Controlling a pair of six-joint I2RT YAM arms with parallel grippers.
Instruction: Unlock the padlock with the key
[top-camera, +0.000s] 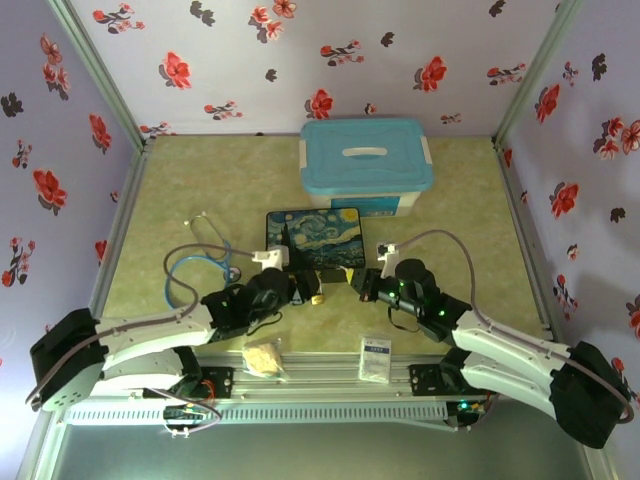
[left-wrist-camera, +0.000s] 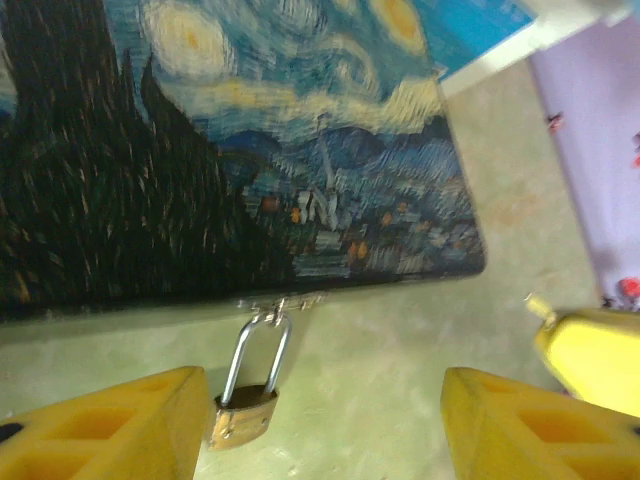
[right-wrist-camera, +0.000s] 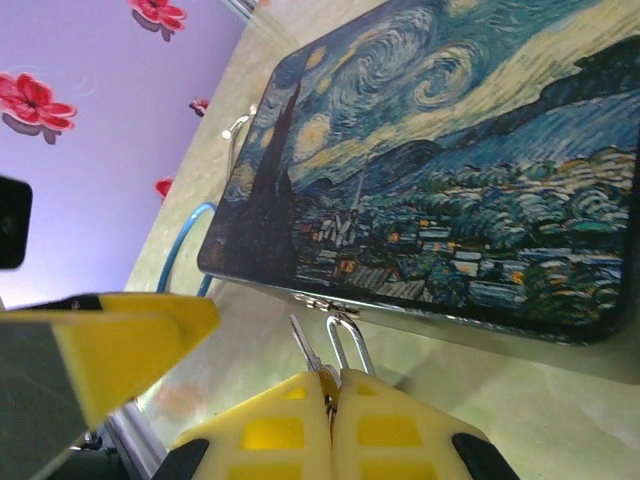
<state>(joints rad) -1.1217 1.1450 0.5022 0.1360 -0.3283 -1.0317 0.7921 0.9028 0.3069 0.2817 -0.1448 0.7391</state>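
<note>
Writing: a small white packet (top-camera: 376, 358), lower centre of the top view, carries blue print too small to read. A blue label on the front of the blue-lidded tub (top-camera: 367, 165), upper centre, is just as illegible. The painted box (top-camera: 315, 238) at mid-frame shows a swirling night sky.

Left gripper (left-wrist-camera: 325, 405): yellow fingers stand wide apart with bare table (left-wrist-camera: 390, 360) between them. The padlock (left-wrist-camera: 243, 418) hangs by its silver shackle from the hasp on the box's near edge, lower left of the left wrist view. Its brass body is just beside one finger, possibly touching it.

Right gripper (right-wrist-camera: 330, 390): fingers pressed together at bottom centre of the right wrist view. A thin grey blade pokes up from the seam, the key (right-wrist-camera: 305, 345) as far as I can judge. The shackle loop rises just beside it, and the padlock body is hidden behind the fingers.

The left wrist view is soft with blur, and both left fingers are cut off by the bottom edge.
</note>
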